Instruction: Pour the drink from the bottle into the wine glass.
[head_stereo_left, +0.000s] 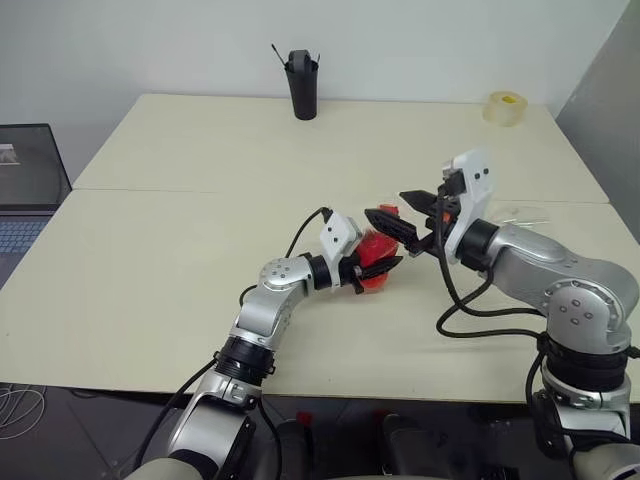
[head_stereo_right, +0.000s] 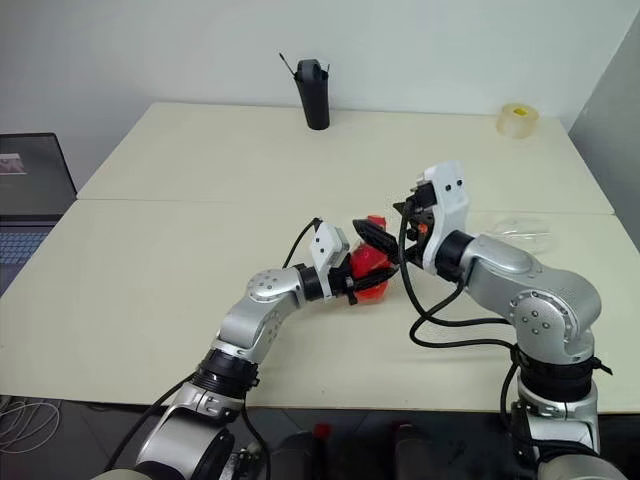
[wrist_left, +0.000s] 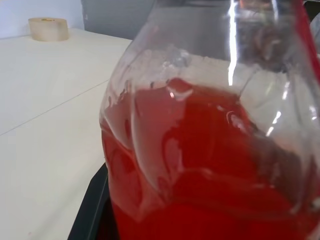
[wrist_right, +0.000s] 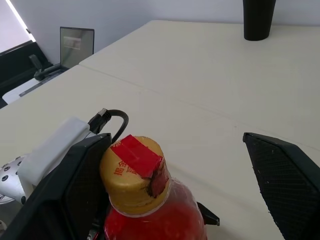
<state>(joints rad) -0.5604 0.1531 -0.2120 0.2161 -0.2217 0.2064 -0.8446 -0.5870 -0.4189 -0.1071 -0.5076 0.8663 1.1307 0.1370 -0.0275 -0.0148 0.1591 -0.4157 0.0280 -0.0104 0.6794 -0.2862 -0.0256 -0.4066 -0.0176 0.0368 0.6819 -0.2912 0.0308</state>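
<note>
My left gripper (head_stereo_left: 372, 266) is shut on the bottle (head_stereo_left: 376, 252) and holds it upright just above the middle of the table. The drink (wrist_left: 200, 170) fills most of the bottle's clear ribbed body. My right gripper (head_stereo_left: 402, 213) stands open at the bottle's top. Its two fingers straddle the yellow cap (wrist_right: 132, 175) with red tape on it, which sits close to one finger (wrist_right: 65, 195); the other finger (wrist_right: 290, 185) stands well apart. A faint clear shape on the table behind my right arm looks like the wine glass (head_stereo_right: 520, 227).
A tall black cup (head_stereo_left: 302, 85) stands at the table's far edge. A roll of tape (head_stereo_left: 505, 107) lies at the far right corner. A laptop (head_stereo_left: 25, 180) sits off the table's left side. A seam (head_stereo_left: 200, 191) runs across the tabletop.
</note>
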